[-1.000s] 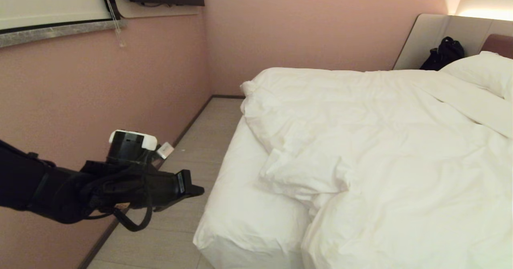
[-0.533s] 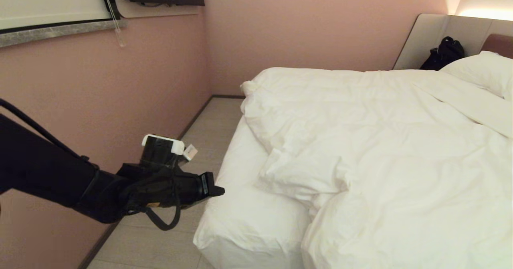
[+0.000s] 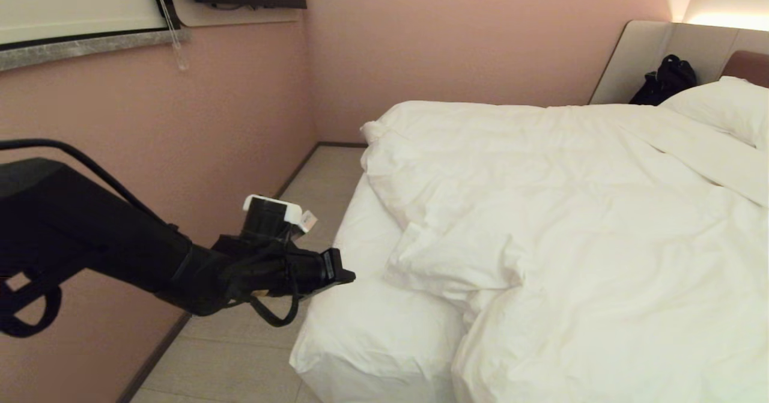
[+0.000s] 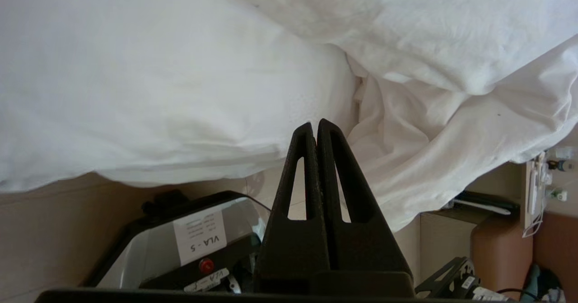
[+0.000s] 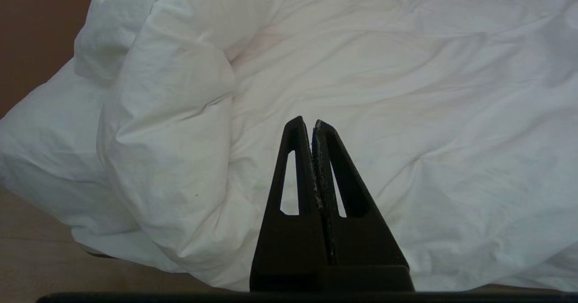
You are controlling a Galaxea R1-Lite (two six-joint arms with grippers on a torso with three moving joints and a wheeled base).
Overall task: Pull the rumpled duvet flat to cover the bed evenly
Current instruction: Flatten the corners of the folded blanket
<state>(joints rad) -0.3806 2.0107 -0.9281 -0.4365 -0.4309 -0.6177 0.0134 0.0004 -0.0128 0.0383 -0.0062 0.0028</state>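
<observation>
Head view: the left gripper point(image 3: 345, 275), jaws pressed together and empty, sits at centre-left, just over the bare bed point(image 3: 372, 331) corner. The duvet point(image 3: 571, 211) lies bunched to its right (folded edge nearest), filling the frame's right half.

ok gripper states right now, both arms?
Left gripper: shut, holding nothing, at the bare corner of the bed, short of the duvet.
Right gripper: shut, holding nothing, held back off the bed's near edge, facing the duvet.
</observation>
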